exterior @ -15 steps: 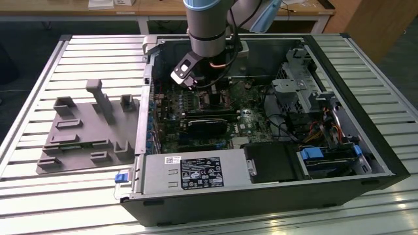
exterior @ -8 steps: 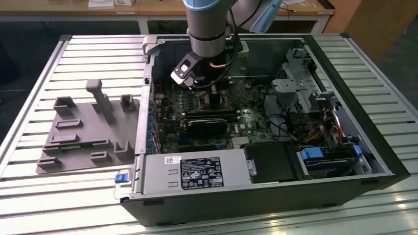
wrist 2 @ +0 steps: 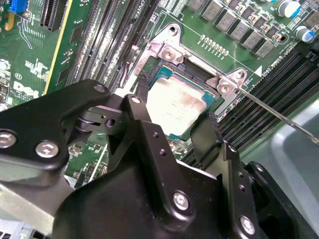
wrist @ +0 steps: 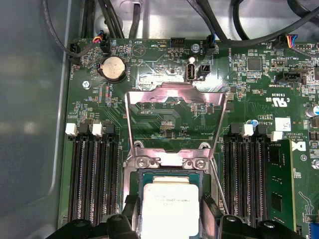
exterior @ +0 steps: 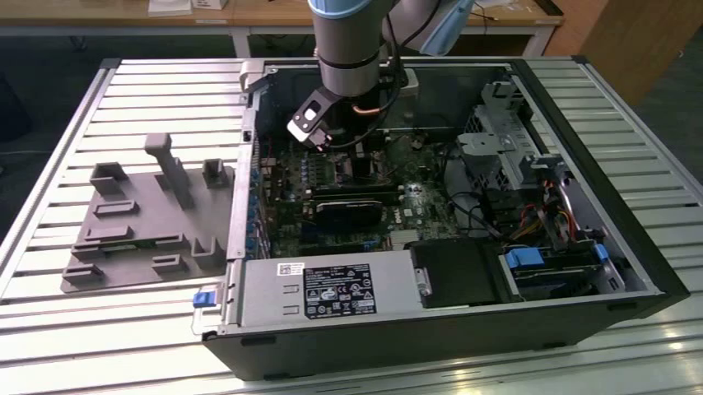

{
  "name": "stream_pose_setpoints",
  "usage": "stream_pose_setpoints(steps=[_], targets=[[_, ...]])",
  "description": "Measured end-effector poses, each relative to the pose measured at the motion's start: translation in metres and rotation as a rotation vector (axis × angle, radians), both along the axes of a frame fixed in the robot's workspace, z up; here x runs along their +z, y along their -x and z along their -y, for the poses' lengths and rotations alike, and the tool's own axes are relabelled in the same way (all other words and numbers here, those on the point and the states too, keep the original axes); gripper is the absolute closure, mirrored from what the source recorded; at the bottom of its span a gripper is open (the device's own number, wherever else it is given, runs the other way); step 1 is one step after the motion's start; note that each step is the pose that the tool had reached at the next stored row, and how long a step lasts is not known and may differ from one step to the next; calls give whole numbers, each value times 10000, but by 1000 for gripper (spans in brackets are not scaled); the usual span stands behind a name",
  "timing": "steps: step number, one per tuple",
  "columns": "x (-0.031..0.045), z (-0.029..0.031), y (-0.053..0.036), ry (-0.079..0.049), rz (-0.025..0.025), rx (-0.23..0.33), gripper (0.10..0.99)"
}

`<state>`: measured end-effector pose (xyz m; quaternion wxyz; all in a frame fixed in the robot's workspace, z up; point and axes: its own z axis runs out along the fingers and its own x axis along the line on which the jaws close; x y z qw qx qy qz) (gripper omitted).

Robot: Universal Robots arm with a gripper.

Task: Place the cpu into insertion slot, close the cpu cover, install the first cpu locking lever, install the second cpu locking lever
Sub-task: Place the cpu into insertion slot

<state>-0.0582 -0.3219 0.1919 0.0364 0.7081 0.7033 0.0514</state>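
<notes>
My gripper [wrist: 169, 205] pinches the cpu [wrist: 168, 191] by two edges over the socket [wrist 2: 195, 74], beside the raised cpu cover [wrist: 174, 90]. Letting go askew could bend contacts.

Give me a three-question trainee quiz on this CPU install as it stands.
1. True or false: the cpu cover is closed over the cpu.
2. The gripper is nearest to: A) the coin cell battery, B) the cpu, C) the power supply.
3. Fill in: the grey fixture plate lies on the exterior view's ___ of the computer case.
Key: 1 false, the cover stands open; 2 B; 3 left.
</notes>
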Motion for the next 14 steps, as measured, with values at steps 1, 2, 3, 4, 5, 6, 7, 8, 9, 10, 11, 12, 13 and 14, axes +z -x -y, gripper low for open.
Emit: stream_pose_setpoints(steps=[1, 2, 3, 4, 5, 6, 7, 8, 9, 10, 11, 12, 13, 14], targets=[[0, 0, 0, 0, 0, 0, 475], [0, 0, 0, 0, 0, 0, 475], [0, 0, 0, 0, 0, 0, 475], [0, 0, 0, 0, 0, 0, 475], [0, 0, 0, 0, 0, 0, 475], [2, 0, 0, 0, 0, 0, 475], [6, 0, 0, 0, 0, 0, 475], [12, 0, 0, 1, 0, 0, 475], [13, 0, 0, -1, 1, 0, 475], [13, 0, -1, -2, 1, -1, 475], [13, 0, -3, -2, 2, -1, 475], [13, 0, -3, -1, 1, -2, 475], [15, 0, -3, 1, -1, -2, 475], [20, 0, -3, 3, -2, -2, 475]])
